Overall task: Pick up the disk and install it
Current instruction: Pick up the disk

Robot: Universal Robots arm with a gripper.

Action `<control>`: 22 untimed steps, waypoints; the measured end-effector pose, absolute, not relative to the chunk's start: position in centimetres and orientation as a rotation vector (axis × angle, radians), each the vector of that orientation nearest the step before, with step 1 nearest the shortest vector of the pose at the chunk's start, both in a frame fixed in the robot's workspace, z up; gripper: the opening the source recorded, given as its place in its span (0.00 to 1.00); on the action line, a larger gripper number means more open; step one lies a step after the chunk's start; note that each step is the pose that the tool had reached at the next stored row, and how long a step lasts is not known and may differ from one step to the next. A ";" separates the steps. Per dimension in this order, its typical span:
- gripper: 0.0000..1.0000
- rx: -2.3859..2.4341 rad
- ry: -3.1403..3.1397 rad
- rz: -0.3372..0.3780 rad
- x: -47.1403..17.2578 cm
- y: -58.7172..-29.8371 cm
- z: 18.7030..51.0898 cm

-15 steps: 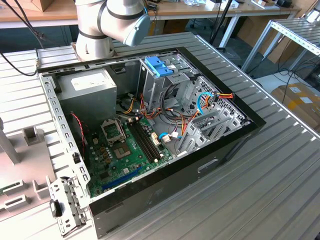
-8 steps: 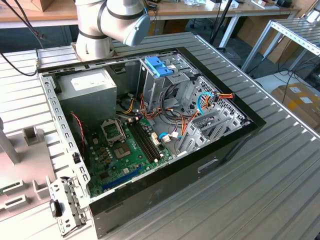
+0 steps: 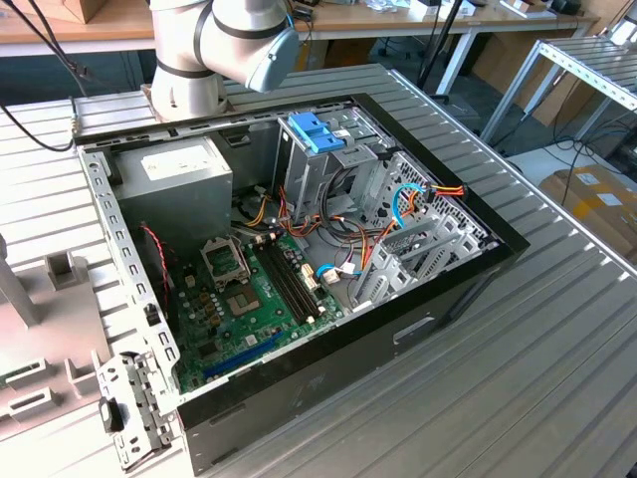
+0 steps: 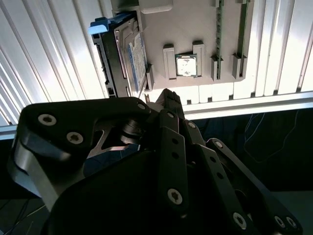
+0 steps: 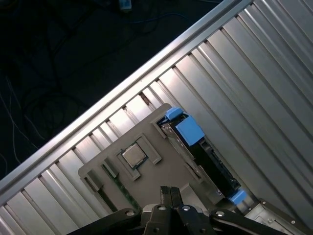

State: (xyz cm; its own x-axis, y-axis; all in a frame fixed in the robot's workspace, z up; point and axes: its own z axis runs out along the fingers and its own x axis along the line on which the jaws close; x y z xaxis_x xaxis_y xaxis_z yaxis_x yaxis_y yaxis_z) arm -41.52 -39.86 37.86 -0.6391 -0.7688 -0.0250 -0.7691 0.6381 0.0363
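The disk (image 5: 203, 149), a dark drive in a light blue carrier (image 4: 119, 51), stands on edge in a slot of a grey holder plate (image 5: 146, 134) on the ribbed metal table. In both wrist views my gripper (image 5: 169, 192) hovers above this plate, a short way beside the disk and apart from it. Its fingers (image 4: 166, 98) are shut together with nothing between them. The open computer case (image 3: 299, 249) lies on the table in the exterior view, with a metal drive cage (image 3: 328, 164) at its far side.
A processor chip (image 5: 134, 155) sits in a pocket of the plate and a memory stick (image 4: 218, 29) stands in a slot beside it. The table edge (image 5: 122, 93) runs close by, dark floor beyond. A blue-latched bracket (image 3: 317, 129) tops the cage; cables (image 3: 408, 204) cross the case.
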 end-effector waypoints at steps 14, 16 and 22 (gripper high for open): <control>0.11 -1.356 2.825 0.068 -41.5 -39.9 37.9; 0.11 -1.363 2.822 0.068 -41.5 -39.9 37.9; 0.11 -1.377 2.816 0.068 -41.5 -39.9 37.9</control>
State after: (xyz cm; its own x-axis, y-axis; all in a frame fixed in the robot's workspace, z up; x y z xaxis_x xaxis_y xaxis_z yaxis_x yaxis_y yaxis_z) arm -41.52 -39.86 37.86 -0.6143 -0.7886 -0.0250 -0.7889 0.6134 0.0363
